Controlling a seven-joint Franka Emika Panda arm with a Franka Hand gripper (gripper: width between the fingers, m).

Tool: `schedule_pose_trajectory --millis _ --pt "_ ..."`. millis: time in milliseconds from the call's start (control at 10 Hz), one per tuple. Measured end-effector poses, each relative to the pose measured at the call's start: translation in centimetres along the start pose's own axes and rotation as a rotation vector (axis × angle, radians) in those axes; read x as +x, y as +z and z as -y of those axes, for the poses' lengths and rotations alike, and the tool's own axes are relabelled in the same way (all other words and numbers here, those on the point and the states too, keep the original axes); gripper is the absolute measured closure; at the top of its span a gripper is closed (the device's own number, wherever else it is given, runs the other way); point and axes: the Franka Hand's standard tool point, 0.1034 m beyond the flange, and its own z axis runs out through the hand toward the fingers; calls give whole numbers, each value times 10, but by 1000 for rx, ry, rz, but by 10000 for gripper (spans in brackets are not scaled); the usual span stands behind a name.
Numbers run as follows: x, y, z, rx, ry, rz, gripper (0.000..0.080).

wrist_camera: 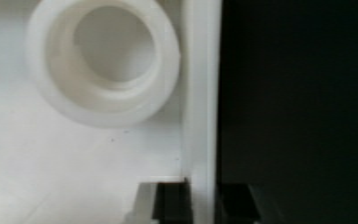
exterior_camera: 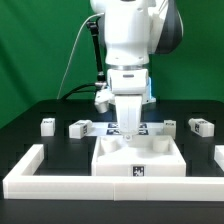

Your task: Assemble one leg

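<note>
Four legs lay loose in a row toward the far edge of the counter (exterior_camera: 60, 146), none of them touched by the arm: one leg (exterior_camera: 47, 125) and a second leg (exterior_camera: 78, 128) on the exterior view's left, a third leg (exterior_camera: 170, 125) and a fourth leg (exterior_camera: 201, 126) on the exterior view's right. Between the two pairs lay the marker board (exterior_camera: 146, 128), partly hidden behind the arm. The gripper (exterior_camera: 129, 136) pointed straight down at the far rim of the square tray-like part (exterior_camera: 150, 156), which sat near the middle of the counter's near edge, inside the U-shaped border wall (exterior_camera: 40, 180). In the wrist view the gripper (wrist_camera: 202, 203) had one dark fingertip (wrist_camera: 163, 202) on each side of the tray part's edge, with a raised, hollow round post on the white surface beside it. The fingers were gripping that edge.
</note>
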Motion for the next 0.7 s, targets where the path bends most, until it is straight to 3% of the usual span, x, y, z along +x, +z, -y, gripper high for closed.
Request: schedule_pose_trajectory --millis 400,700 --pt "45 -1 -11 -28 -46 -24 739" --pt "59 -2 -25 -34 -70 -30 739"
